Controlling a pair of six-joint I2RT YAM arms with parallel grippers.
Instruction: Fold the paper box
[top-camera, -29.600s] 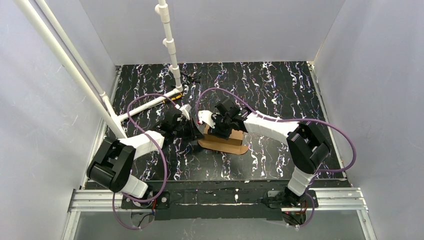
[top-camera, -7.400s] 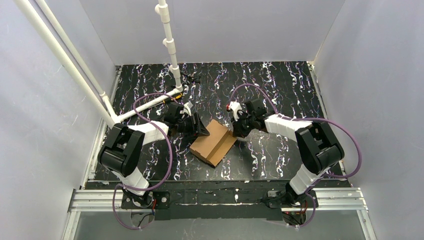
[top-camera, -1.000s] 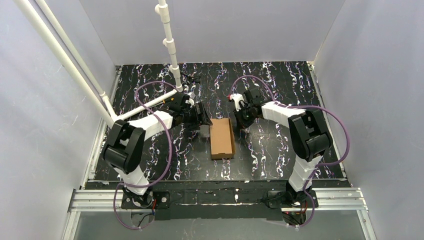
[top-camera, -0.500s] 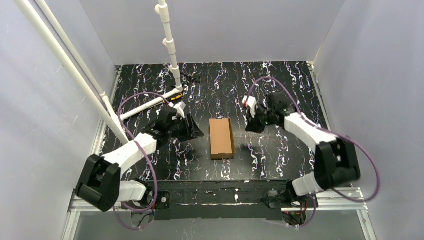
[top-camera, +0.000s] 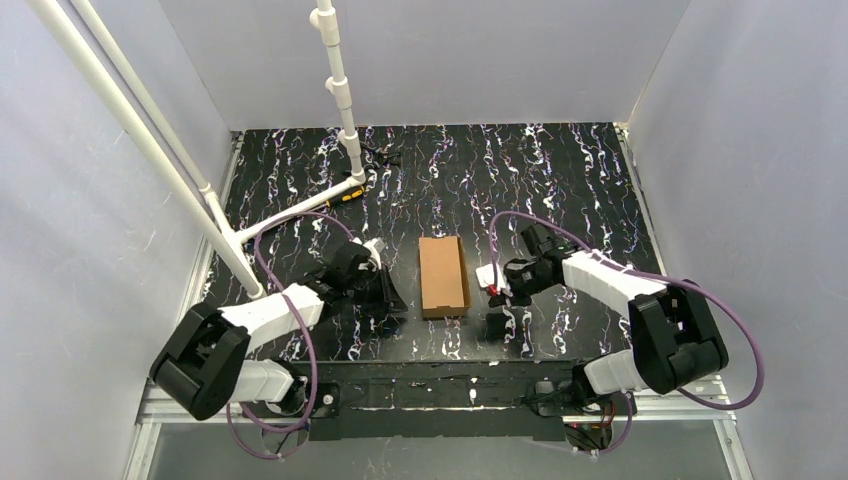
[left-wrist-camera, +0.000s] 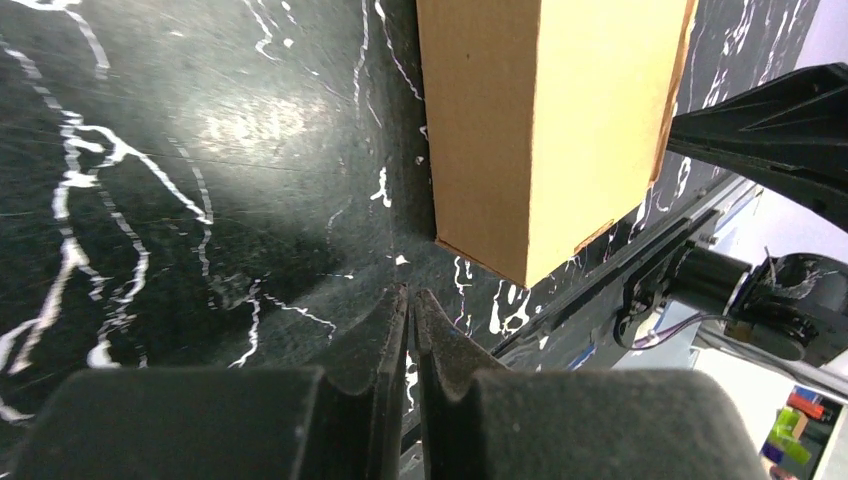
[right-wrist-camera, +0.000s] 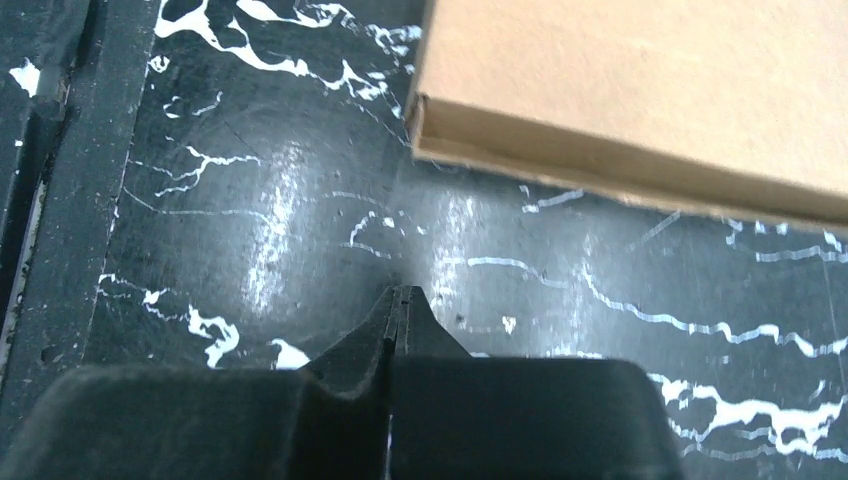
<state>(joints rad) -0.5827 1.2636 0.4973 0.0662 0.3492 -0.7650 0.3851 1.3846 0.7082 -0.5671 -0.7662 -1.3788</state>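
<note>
The box (top-camera: 443, 276) lies closed up near the middle of the desk (top-camera: 560, 170), so folding looks finished, with the left gripper (left-wrist-camera: 411, 300) and right gripper (right-wrist-camera: 399, 297) both pinched together, empty, beside it.

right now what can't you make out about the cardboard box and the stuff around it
Every view: inside of the cardboard box, hidden by its closed top.
Wrist views: the box's far end, cut off by the frame edges.
Top view: small yellowish item by the white pipe, too small to identify.
Top view: tips of the left gripper and right gripper, lost against the dark table.
</note>
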